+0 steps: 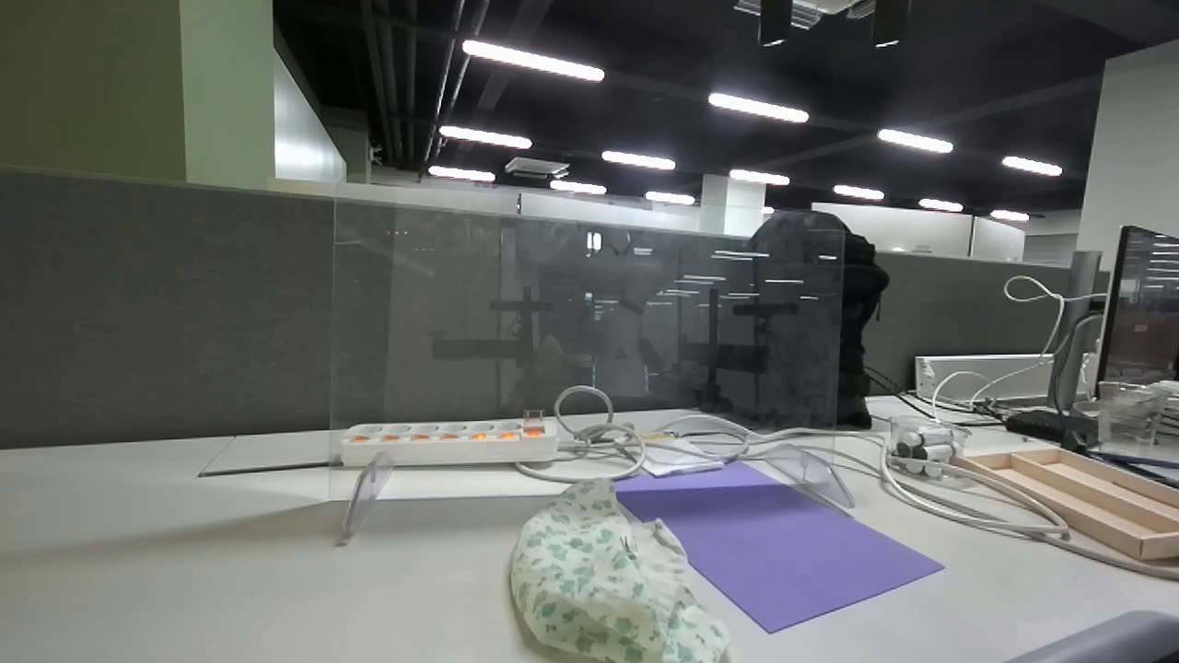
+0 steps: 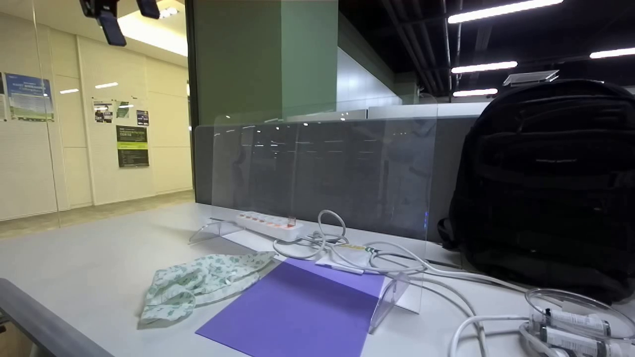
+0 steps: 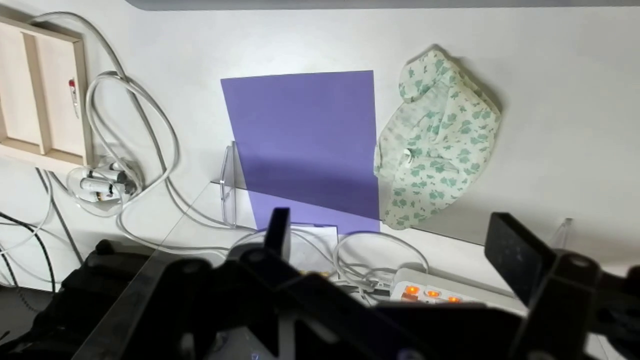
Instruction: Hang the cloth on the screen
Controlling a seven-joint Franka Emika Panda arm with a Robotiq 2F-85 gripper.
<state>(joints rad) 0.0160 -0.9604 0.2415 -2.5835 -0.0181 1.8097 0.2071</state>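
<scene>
The cloth (image 1: 589, 571), white with green leaf print, lies crumpled on the table in front of the screen, beside a purple sheet. It also shows in an exterior view (image 2: 208, 277) and in the wrist view (image 3: 455, 140). The screen (image 1: 589, 313) is a clear upright panel on two clear feet; it also shows in an exterior view (image 2: 322, 168). Both feet show in the wrist view. My gripper (image 3: 392, 230) is open and empty, high above the table; only its fingers show at the top edge of both exterior views (image 1: 834, 23) (image 2: 130, 22).
A white power strip (image 1: 451, 445) and looped white cables (image 1: 599, 442) lie behind the screen. The purple sheet (image 1: 783, 543) runs under it. A black backpack (image 2: 550, 188), a clear cup with small bottles (image 1: 926, 447) and a wooden tray (image 1: 1087, 497) stand to one side.
</scene>
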